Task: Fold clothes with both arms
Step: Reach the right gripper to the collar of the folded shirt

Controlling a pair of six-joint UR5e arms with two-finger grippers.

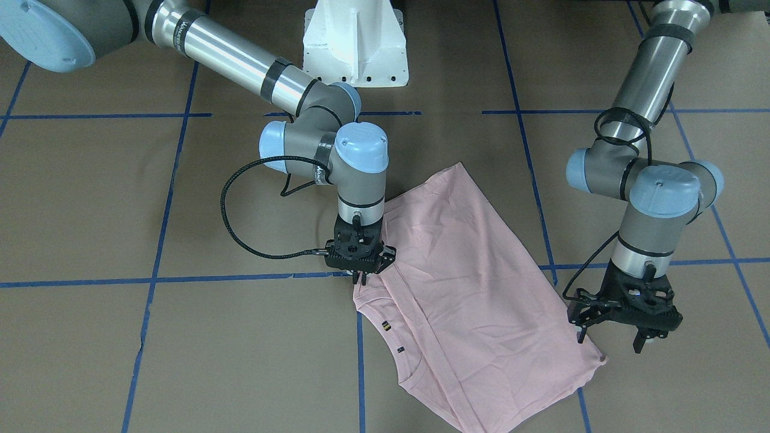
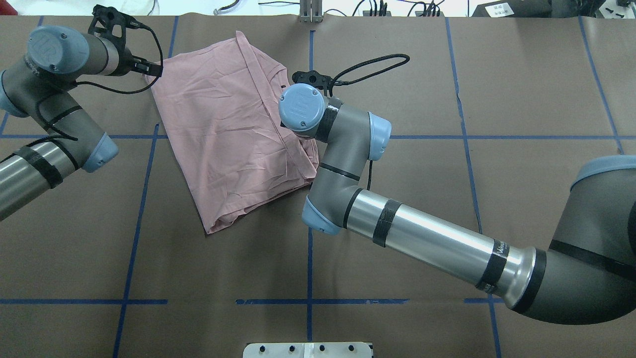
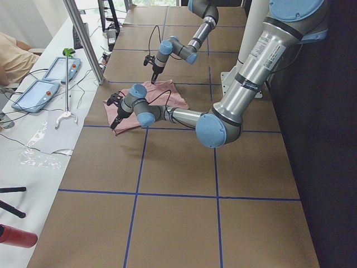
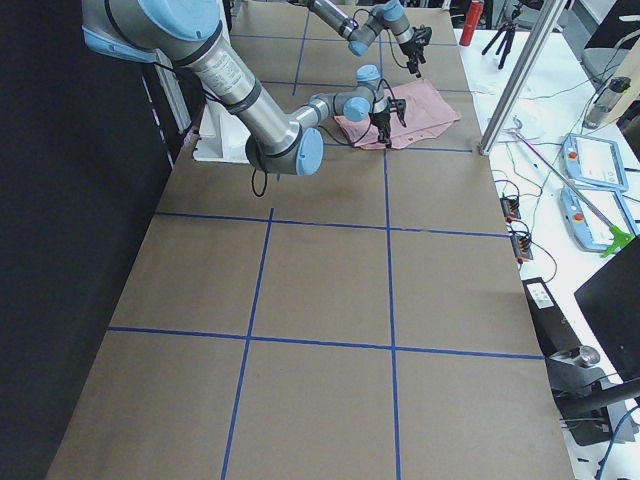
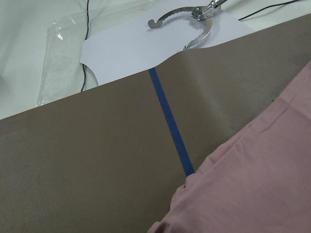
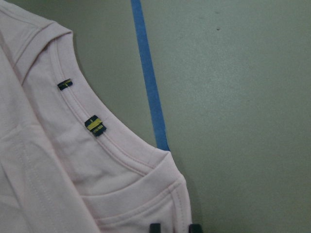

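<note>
Pale pink T-shirt (image 1: 475, 270) lying folded, plain side up, on the desk (image 1: 90, 204) toward its edge farthest from the robot, right hand (image 1: 361, 278) pinching its neckline edge, left hand (image 1: 610, 338) hovering spread just beside the opposite corner

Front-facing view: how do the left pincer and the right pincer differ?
The left pincer stands wide open; the right pincer is closed narrow. The left pincer holds nothing beside the T-shirt corner; the right pincer pinches its collar. Both are black and point down.
</note>
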